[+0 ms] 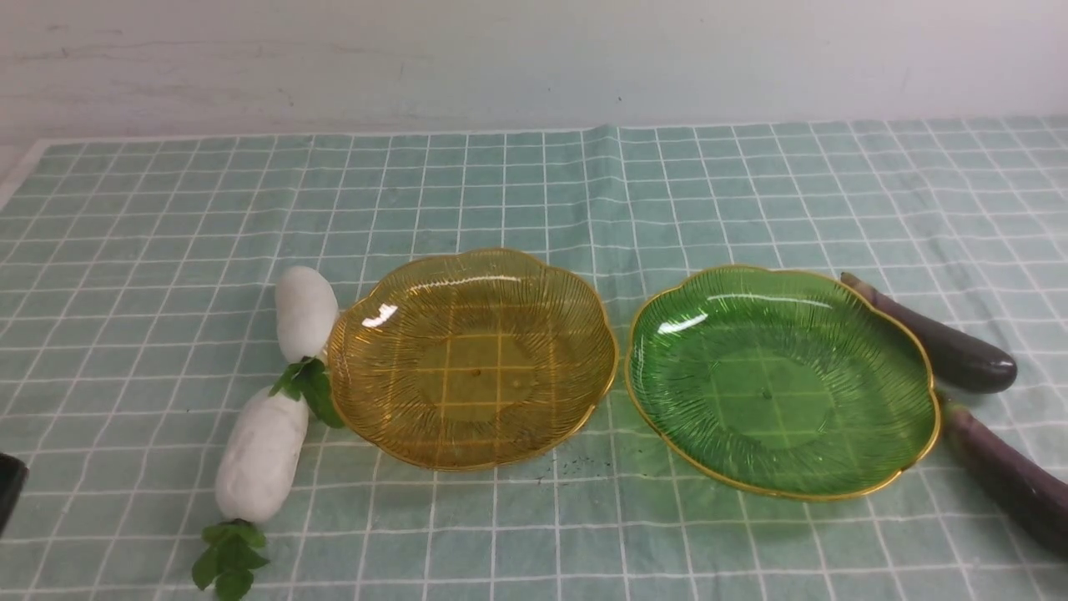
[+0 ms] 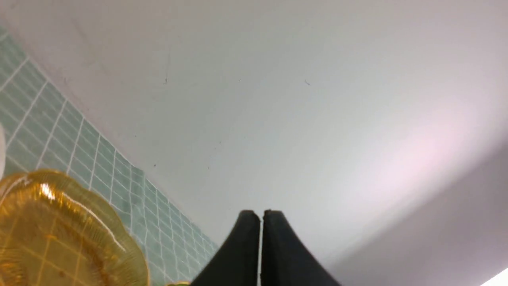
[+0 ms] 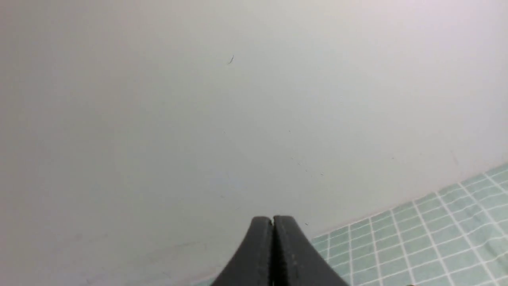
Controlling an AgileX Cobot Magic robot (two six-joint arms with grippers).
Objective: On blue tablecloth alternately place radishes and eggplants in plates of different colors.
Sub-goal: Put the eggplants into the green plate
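On the blue tablecloth (image 1: pixel 534 200) an amber-yellow plate (image 1: pixel 472 267) lies beside a green plate (image 1: pixel 780 288), both empty. Two white radishes sit left of the amber plate, one farther back (image 1: pixel 305 310), one nearer (image 1: pixel 262 456), each with green leaves. Two dark purple eggplants lie right of the green plate, one behind (image 1: pixel 943 342), one nearer (image 1: pixel 1014 480). My left gripper (image 2: pixel 261 213) is shut on nothing and points toward the wall, with the amber plate (image 2: pixel 79 206) off to its side. My right gripper (image 3: pixel 273 219) is shut too, empty, over the tablecloth (image 3: pixel 436 226).
A pale wall (image 1: pixel 534 58) rises behind the cloth's far edge. A dark part of my left arm (image 1: pixel 8 488) shows at the front view's left edge. The cloth has a crease (image 1: pixel 613 192) running back from between the plates.
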